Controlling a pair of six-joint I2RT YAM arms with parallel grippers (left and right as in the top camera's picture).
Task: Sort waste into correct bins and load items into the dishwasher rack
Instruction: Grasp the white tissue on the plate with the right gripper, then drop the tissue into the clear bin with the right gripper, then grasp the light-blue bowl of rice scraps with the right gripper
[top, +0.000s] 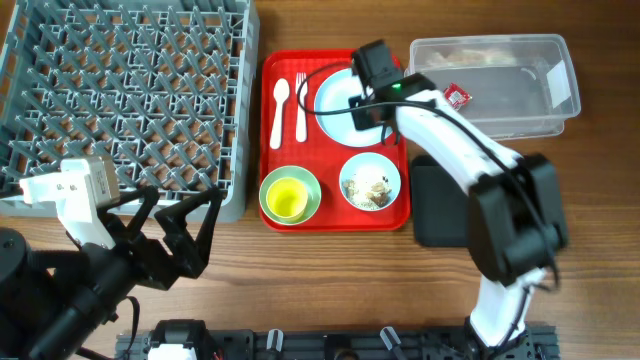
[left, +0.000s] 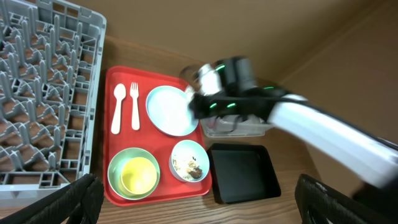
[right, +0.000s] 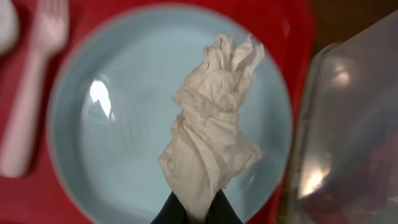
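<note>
The only print in sight is the white marking on the wrapper (top: 458, 96) and that on the left gripper's silver camera housing, too small to read. The wrapper lies in the tub (top: 530, 90) at the upper right of the overhead view, near its left end.

The right gripper (right: 198, 211) is closed on a crumpled white napkin (right: 211, 137), pinched at the bottom of the wrist view, with the paper spreading up the frame over the plate (right: 112, 155). Whether the napkin touches the plate cannot be told. The left gripper (top: 185, 225) stands wide open and empty at the lower left, just below the rack's (top: 120, 90) lower edge.

The plate sits at the upper right of the red tray (top: 330, 150), with the fork (top: 300, 105) and spoon (top: 280, 110) side by side to its left. A bowl (top: 266, 205) at the tray's lower left holds the cup (top: 287, 198). A second bowl (top: 347, 190) at the lower right holds crumbs (top: 372, 185).

Only a narrow strip of table (top: 330, 270) parts the rack's right edge from the tray's left rim. The tub's left end lies just beside the tray's upper right corner. The black tray (top: 435, 215) lies just beside the tray's right rim, partly under the right arm. Bare wood shows along the bottom centre.
</note>
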